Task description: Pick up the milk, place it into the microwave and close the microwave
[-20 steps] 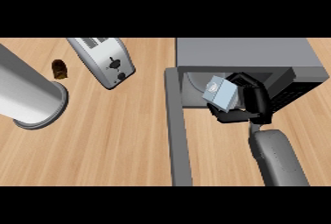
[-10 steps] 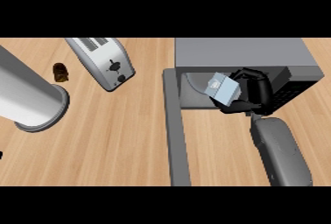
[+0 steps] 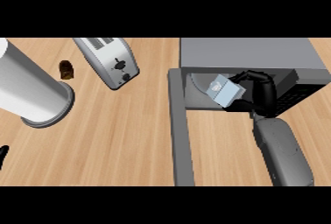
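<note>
Right hand (image 3: 257,89) curled round milk (image 3: 224,90), carton at microwave (image 3: 249,57) opening; release and closing door (image 3: 180,131) remain.

One microwave (image 3: 249,54), one milk carton (image 3: 226,90), one toaster (image 3: 108,61) — one white cylinder (image 3: 29,94), one small brown object (image 3: 66,70)

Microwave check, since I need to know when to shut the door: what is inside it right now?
Inside the microwave, the right hand is curled round the milk at the open front. The door stands open. The top panel covers the deeper cavity.
</note>
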{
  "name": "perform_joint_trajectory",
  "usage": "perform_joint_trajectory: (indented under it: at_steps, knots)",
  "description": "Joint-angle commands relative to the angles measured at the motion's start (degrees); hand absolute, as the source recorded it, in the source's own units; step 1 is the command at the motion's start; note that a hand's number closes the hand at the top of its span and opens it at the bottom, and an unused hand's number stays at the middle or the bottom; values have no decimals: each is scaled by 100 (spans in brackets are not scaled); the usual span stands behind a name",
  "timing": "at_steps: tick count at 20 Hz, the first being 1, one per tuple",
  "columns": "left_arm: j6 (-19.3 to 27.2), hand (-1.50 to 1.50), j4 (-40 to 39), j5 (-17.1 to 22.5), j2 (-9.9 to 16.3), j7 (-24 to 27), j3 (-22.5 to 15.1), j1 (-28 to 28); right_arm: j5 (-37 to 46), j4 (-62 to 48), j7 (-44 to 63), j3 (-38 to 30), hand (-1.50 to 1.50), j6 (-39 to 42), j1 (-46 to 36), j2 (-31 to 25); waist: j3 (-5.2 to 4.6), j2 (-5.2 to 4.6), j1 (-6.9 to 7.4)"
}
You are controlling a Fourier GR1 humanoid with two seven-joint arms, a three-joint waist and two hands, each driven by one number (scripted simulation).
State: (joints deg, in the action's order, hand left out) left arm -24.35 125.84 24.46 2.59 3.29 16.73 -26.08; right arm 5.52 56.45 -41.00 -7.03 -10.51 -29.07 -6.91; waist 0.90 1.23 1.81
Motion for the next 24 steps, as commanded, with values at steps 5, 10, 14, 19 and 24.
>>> perform_joint_trajectory:
  at_steps: [5,10,14,19,24]
  knots:
    - [-20,-150,-29,-5,74,-51,-96,265,407,-966,860,-74,150,-536,-1030,-272,-94,-354,614]
    - [-21,-150,-173,-119,112,-53,-167,471,271,-852,638,-322,150,-1076,-807,-54,-94,-431,692]
    - [12,-150,-155,-335,145,-88,-209,512,325,-695,505,-517,150,-1650,-650,18,-95,-444,751]
    - [64,-150,-189,-424,285,-173,-159,718,942,-526,35,-470,-150,-2283,-367,-206,-108,-529,863]
    - [40,-150,-189,-546,256,-166,-297,779,1183,-471,1,-521,-150,-2528,-191,-109,-105,-527,998]
